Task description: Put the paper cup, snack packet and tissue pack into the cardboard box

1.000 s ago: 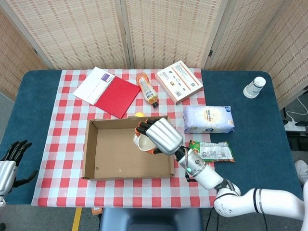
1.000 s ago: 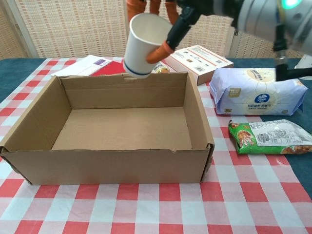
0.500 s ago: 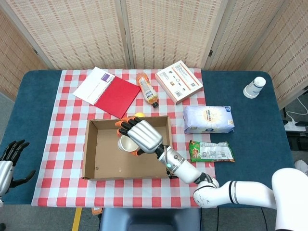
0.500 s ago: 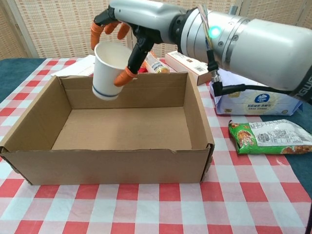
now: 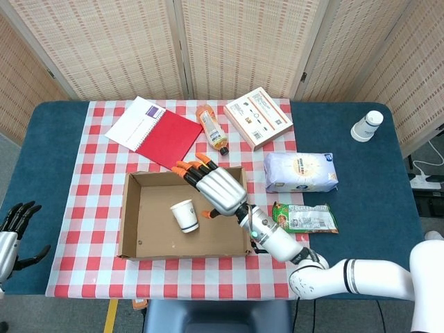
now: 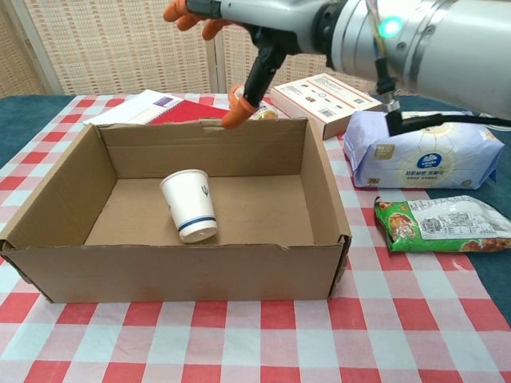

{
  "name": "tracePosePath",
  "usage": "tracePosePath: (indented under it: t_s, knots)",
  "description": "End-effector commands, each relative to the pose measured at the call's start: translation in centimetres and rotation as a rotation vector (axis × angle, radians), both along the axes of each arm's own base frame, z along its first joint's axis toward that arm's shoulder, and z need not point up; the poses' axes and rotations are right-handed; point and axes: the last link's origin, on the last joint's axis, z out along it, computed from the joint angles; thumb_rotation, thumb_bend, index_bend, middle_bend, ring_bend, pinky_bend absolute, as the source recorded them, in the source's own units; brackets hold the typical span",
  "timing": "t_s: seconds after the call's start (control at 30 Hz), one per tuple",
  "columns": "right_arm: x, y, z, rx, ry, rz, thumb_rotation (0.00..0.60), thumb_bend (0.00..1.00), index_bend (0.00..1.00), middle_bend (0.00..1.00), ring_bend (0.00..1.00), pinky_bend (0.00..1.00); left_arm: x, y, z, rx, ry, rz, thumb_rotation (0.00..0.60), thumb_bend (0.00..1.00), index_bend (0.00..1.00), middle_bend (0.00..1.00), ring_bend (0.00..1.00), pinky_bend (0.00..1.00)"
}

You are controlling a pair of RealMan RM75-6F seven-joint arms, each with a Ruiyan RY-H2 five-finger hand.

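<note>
Chest view has the paper cup (image 6: 190, 207) sitting tilted on the floor of the cardboard box (image 6: 176, 275), below my right robot hand (image 6: 239, 32), which is spread open holding nothing. Snack packet (image 6: 444, 224) off to its right looks crinkly and slippery, so I'd pinch an edge. Just beyond it, the tissue pack (image 6: 423, 158) should be soft and light, grab across the middle. Box wall sits between them and the drop. Left robot hand (image 5: 17, 225) hangs open off the surface.
</note>
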Motion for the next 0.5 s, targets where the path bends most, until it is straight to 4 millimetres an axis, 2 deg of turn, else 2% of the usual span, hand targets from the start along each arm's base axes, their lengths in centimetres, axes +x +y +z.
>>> tracePosePath:
  t_s: [0.03, 0.1, 0.13, 0.17, 0.2, 0.27, 0.5]
  knots:
    - [-1.4, 0.3, 1.9, -0.042, 0.040, -0.013, 0.600, 0.00, 0.00, 0.00, 0.00, 0.00, 0.0, 0.0, 0.0, -0.001, 0.000, 0.000, 0.600, 0.24, 0.14, 0.04, 0.00, 0.28]
    - [-1.8, 0.4, 2.6, -0.057, 0.056, -0.019, 0.600, 0.00, 0.00, 0.00, 0.00, 0.00, 0.0, 0.0, -0.1, -0.003, 0.001, 0.000, 0.600, 0.24, 0.14, 0.05, 0.00, 0.28]
    - [-2.7, 0.6, 3.5, -0.078, 0.081, -0.031, 0.600, 0.00, 0.00, 0.00, 0.00, 0.00, 0.0, 0.1, -0.1, -0.005, 0.001, 0.000, 0.600, 0.24, 0.14, 0.05, 0.00, 0.28]
    - [-3.7, 0.8, 4.5, -0.103, 0.111, -0.049, 0.600, 0.00, 0.00, 0.00, 0.00, 0.00, 0.0, 0.1, -0.2, -0.007, 0.003, 0.001, 0.600, 0.24, 0.14, 0.05, 0.00, 0.28]
    - [-5.9, 1.0, 6.1, -0.147, 0.160, -0.097, 0.600, 0.00, 0.00, 0.00, 0.00, 0.00, 0.0, 0.1, -0.3, -0.010, 0.005, 0.001, 0.600, 0.24, 0.14, 0.05, 0.00, 0.28]
    - [-7.9, 2.2, 7.8, -0.163, 0.209, -0.138, 0.600, 0.00, 0.00, 0.00, 0.00, 0.00, 0.1, 0.1, -0.4, -0.008, 0.007, 0.001, 0.600, 0.24, 0.14, 0.05, 0.00, 0.28]
    - [-14.4, 5.1, 10.4, -0.165, 0.297, -0.279, 0.600, 0.00, 0.00, 0.00, 0.00, 0.07, 0.2, 0.0, -0.4, -0.006, 0.013, 0.001, 0.600, 0.24, 0.14, 0.05, 0.00, 0.28]
